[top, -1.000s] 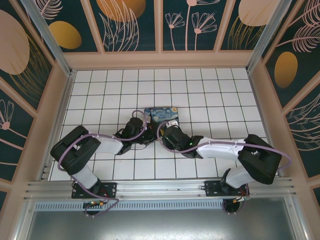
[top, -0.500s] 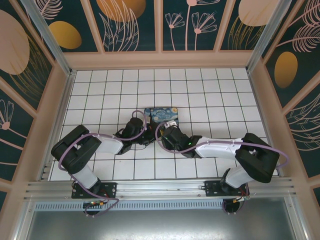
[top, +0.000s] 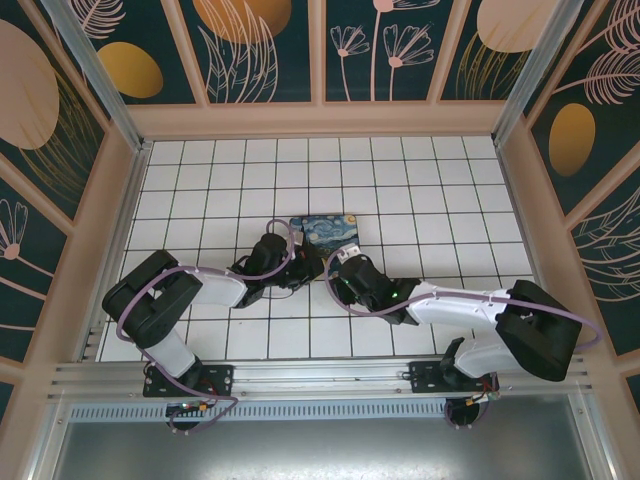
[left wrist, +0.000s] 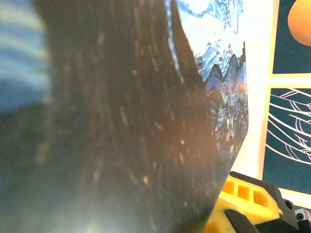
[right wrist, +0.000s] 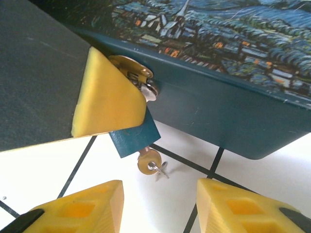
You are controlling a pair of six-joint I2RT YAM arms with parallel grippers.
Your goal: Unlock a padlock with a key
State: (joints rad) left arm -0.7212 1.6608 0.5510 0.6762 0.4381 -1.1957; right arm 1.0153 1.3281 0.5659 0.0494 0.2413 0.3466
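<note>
Right wrist: my right end effector (right wrist: pixel 159 191) is open, thin silvery metal key (right wrist: pixel 149 164) just ahead; left end effector (top: pixel 290 280) grip, can't tell.

left arm (top: pixel 215 290) and right arm (top: pixel 455 302) folded low, elbows out, forearms reaching inward, left gripper (top: pixel 296 279) facing right gripper (right wrist: pixel 158 194) closely, right fingers spread apart holding nothing, left jaws' stance unclear

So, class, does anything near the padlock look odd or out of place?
The key sticks out below the tilted blue padlock unheld; the right gripper is open beneath it, while the left gripper's finger covers the padlock's top.
</note>
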